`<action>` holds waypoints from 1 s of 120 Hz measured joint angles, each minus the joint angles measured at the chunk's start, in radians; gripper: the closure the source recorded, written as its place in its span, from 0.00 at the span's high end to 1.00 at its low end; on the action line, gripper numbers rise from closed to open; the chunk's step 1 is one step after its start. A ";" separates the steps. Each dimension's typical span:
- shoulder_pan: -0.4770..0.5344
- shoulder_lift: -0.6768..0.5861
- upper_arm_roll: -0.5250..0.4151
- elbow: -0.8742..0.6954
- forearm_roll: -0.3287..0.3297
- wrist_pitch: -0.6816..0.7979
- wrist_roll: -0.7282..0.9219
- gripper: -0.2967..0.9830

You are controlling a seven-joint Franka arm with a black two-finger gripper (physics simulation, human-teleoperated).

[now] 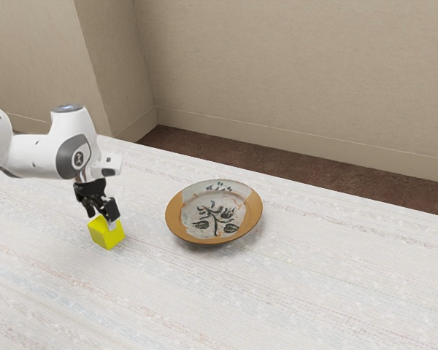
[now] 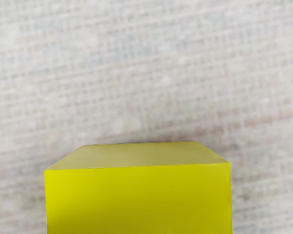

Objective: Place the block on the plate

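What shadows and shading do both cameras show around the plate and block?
Exterior view: soft shadow under the plate, toward the exterior view's right; fairly even light on the table. Wrist view: one face of the block is bright yellow, the other duller.

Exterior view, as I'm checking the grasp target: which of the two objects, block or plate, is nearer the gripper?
The yellow block, directly at the gripper; the orange-rimmed plate lies apart, toward the exterior view's right.

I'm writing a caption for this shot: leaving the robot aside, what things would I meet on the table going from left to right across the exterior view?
Yellow cube-shaped block → plate with dark leaf motif
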 joint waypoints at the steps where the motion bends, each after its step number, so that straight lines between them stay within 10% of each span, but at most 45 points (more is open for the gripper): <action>1: 0.000 0.002 0.000 0.000 0.000 0.000 0.001 0.77; 120: -0.007 0.065 0.000 0.007 -0.009 0.058 0.051 0.59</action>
